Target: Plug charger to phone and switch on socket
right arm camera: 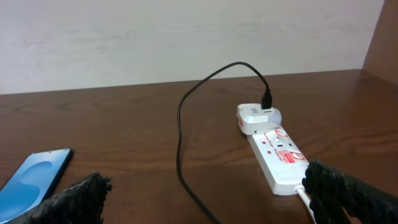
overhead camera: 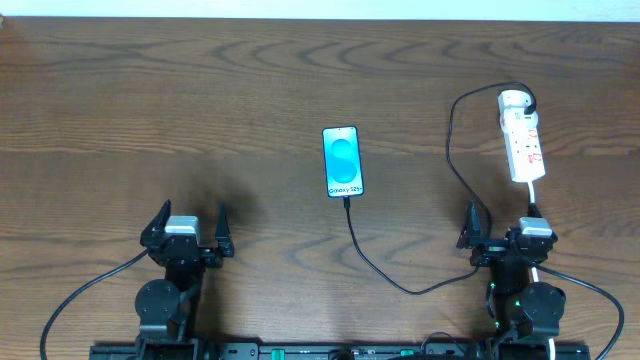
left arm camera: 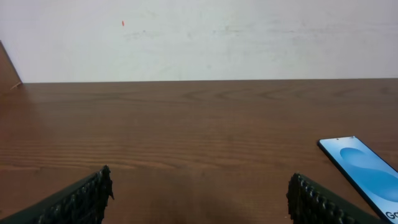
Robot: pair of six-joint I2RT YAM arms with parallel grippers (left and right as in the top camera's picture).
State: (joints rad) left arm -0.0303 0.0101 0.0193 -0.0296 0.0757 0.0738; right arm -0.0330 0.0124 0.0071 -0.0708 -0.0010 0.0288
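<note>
The socket [overhead camera: 524,142] lies with its long axis pointing almost straight away from the right gripper [overhead camera: 500,226], and its near end is just ahead of that gripper, so the right arm is much the nearer. The left gripper [overhead camera: 190,220] sits well apart from the socket, beyond the phone [overhead camera: 342,161]. Both grippers have their jaws spread wide and hold nothing. The phone lies screen up to the socket's left, well apart from it and roughly parallel to it. The charger [overhead camera: 376,266] leaves the socket's rounded far end, loops out on the phone's side, passes the right gripper and meets the phone's near edge. The overhead view shows it touching there, but I cannot tell whether the tip is fully seated. If it is, pressing the switch is probably what remains. The right wrist view shows the socket's red marks and the cable arching up from its far end, which the overhead view flattens. Neither view shows the switch's position.
</note>
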